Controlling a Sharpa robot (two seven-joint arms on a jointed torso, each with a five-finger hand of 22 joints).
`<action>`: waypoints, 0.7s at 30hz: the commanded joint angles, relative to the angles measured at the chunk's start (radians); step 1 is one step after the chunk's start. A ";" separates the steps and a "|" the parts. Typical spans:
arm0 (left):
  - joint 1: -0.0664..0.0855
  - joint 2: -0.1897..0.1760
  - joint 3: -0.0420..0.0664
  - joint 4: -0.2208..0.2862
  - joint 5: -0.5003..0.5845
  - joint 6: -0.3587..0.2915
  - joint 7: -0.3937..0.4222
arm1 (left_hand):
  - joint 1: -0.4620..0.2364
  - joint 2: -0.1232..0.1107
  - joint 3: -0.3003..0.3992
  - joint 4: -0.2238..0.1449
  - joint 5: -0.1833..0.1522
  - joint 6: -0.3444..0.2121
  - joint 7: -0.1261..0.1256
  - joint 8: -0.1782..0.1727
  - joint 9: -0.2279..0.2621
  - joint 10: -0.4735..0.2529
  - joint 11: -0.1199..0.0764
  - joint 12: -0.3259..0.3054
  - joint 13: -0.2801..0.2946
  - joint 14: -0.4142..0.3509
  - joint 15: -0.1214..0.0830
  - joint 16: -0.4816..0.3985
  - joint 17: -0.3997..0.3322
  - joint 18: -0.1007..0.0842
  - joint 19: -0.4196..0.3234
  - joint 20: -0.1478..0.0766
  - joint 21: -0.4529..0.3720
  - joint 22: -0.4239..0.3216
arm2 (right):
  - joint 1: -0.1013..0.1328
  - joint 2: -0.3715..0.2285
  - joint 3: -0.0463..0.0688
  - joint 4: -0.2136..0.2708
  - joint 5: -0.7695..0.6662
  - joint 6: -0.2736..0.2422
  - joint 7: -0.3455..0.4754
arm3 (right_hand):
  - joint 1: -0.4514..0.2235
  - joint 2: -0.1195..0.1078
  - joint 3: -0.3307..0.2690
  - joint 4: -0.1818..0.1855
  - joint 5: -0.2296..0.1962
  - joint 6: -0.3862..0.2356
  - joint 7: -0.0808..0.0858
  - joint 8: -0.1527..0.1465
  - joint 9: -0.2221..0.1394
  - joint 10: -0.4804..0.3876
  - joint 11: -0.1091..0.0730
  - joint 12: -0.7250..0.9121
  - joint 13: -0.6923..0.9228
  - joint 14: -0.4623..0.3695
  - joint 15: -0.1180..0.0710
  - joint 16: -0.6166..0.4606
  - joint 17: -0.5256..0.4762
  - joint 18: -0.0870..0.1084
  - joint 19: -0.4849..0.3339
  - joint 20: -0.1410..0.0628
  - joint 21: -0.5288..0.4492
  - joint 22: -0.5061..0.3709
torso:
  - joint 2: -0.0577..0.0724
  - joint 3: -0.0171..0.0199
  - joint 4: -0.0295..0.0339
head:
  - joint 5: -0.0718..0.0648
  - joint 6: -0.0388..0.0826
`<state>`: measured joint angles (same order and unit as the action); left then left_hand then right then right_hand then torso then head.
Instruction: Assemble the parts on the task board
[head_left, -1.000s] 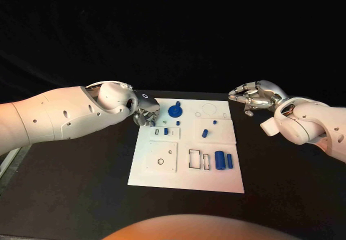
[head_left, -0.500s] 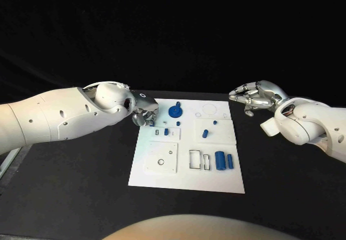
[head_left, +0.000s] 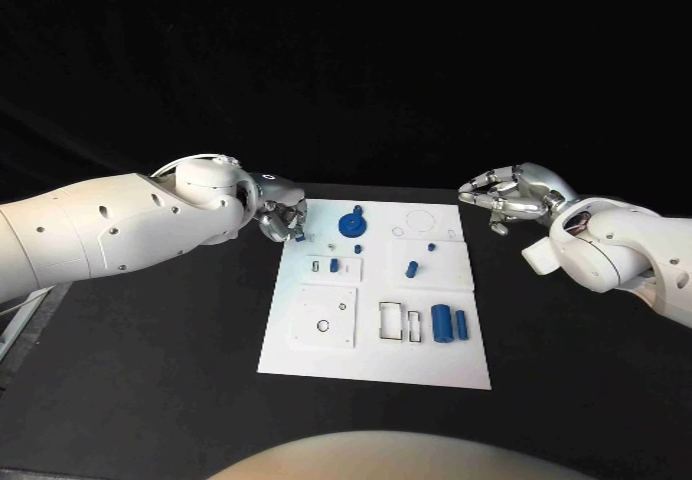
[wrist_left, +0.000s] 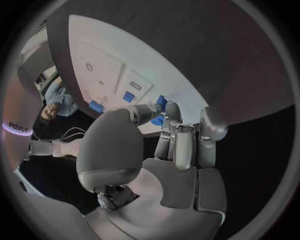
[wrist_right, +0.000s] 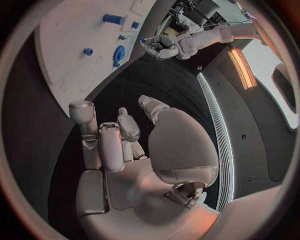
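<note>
Proximity favours the left hand (head_left: 284, 218), poised at the task board's (head_left: 378, 362) far left corner, fingers curled, apparently pinching a small blue part (wrist_left: 160, 120); right hand (head_left: 512, 196) hovers off the far right corner, loosely curled, empty; blue gear (head_left: 353, 221) lies just right of the left hand.

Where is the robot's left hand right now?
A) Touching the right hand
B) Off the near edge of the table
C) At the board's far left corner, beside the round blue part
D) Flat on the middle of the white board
C: in the head view the left hand sits at the far left corner of the task board, just left of the round blue part, well apart from the right hand.
</note>
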<state>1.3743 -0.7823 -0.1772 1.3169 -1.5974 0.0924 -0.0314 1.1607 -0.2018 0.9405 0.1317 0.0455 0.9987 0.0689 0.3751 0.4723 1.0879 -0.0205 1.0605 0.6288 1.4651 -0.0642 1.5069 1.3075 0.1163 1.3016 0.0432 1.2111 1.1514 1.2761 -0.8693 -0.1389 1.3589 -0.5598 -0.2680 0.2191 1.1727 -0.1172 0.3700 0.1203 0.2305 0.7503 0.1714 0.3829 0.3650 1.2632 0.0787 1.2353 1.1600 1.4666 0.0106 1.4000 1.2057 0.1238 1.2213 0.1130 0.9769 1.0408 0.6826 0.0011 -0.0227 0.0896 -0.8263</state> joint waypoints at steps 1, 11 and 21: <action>0.000 -0.004 0.002 0.006 0.182 -0.007 -0.093 | -0.019 -0.003 0.063 -0.057 0.005 0.023 -0.013 0.060 0.048 0.023 -0.002 0.016 0.027 0.058 -0.007 0.011 0.159 -0.012 0.014 -0.001 0.017 0.019 | -0.001 0.001 0.000 0.000 -0.002 0.015 0.006 | 0.001 0.009 0.001 0.006 0.005 -0.004 -0.002 0.004 0.000 0.006 0.003 0.005 0.000 0.021 -0.005 -0.006 0.000 0.013 -0.002 -0.002 -0.004 -0.001 | 0.001 -0.0005 -0.0008 | 0.002 0.003; 0.000 -0.031 -0.006 0.060 0.394 -0.011 -0.233 | -0.061 -0.011 0.098 -0.099 0.008 0.038 -0.019 0.085 0.061 0.075 -0.011 0.059 0.093 0.082 -0.016 0.037 0.208 -0.025 0.051 -0.009 0.066 0.073 | -0.001 0.000 0.000 0.001 -0.002 0.014 0.004 | 0.001 0.009 0.001 0.006 0.005 -0.004 -0.002 0.004 0.000 0.006 0.003 0.005 0.000 0.021 -0.005 -0.006 0.000 0.013 -0.002 -0.002 -0.004 -0.001 | 0.001 0.0009 -0.0002 | 0.007 0.002; -0.009 -0.041 -0.014 0.099 0.534 -0.091 -0.338 | -0.117 -0.026 0.118 -0.133 0.011 0.070 -0.035 0.128 0.080 0.165 -0.027 0.141 0.222 0.106 -0.029 0.064 0.263 -0.039 0.094 -0.022 0.121 0.134 | -0.001 0.000 0.000 0.002 -0.002 0.013 0.003 | 0.001 0.009 0.001 0.006 0.005 -0.004 -0.002 0.004 0.000 0.006 0.003 0.005 0.000 0.021 -0.005 -0.006 0.000 0.013 -0.002 -0.002 -0.004 -0.001 | 0.000 -0.0001 -0.0010 | 0.009 0.002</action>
<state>1.3658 -0.8237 -0.1912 1.4106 -1.1579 0.0537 -0.3015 1.0521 -0.2314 1.0206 0.0424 0.0545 1.0283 0.0678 0.4046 0.4730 1.2091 -0.0103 1.1951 0.8436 1.4652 -0.0859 1.5677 1.3080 0.0840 1.3906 0.0219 1.3286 1.2812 1.2760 -0.8698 -0.1391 1.3596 -0.5597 -0.2680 0.2180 1.1727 -0.1172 0.3700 0.1203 0.2305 0.7503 0.1713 0.3829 0.3650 1.2631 0.0787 1.2353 1.1597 1.4666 0.0106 1.4000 1.2055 0.1238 1.2213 0.1130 0.9770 1.0407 0.6835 0.0017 -0.0233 0.0988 -0.8252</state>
